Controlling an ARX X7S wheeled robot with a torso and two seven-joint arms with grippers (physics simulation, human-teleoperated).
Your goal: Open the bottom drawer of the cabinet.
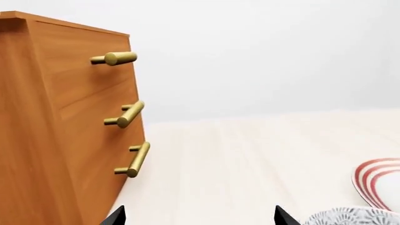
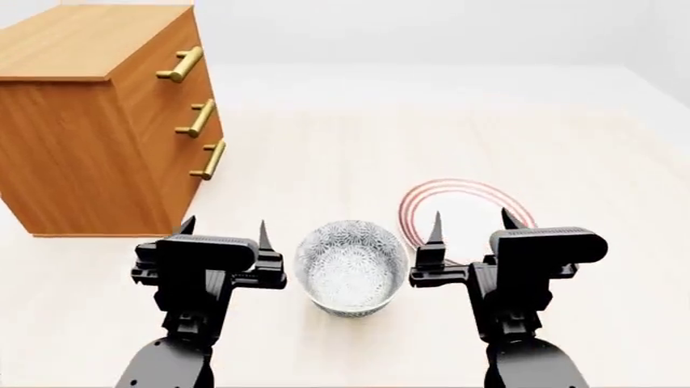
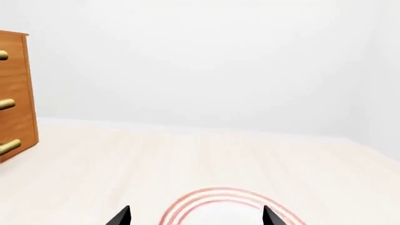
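Note:
The cabinet (image 2: 97, 121) is an orange-brown wooden chest at the far left of the table, with three stacked drawers, all shut. The bottom drawer (image 2: 192, 174) carries the lowest brass handle (image 2: 209, 160). In the left wrist view the cabinet (image 1: 56, 126) fills the left side and the bottom drawer's handle (image 1: 136, 159) sits lowest. My left gripper (image 2: 225, 234) stands open and empty, nearer than the cabinet's front and apart from it; its fingertips (image 1: 117, 216) show at the frame edge. My right gripper (image 2: 470, 228) is open and empty, over the plate.
A patterned glass bowl (image 2: 351, 267) stands between the two grippers. A white plate with red rings (image 2: 461, 212) lies behind the right gripper, also seen as the plate (image 3: 228, 208). The pale wooden table (image 2: 356, 145) stretches in front of the cabinet.

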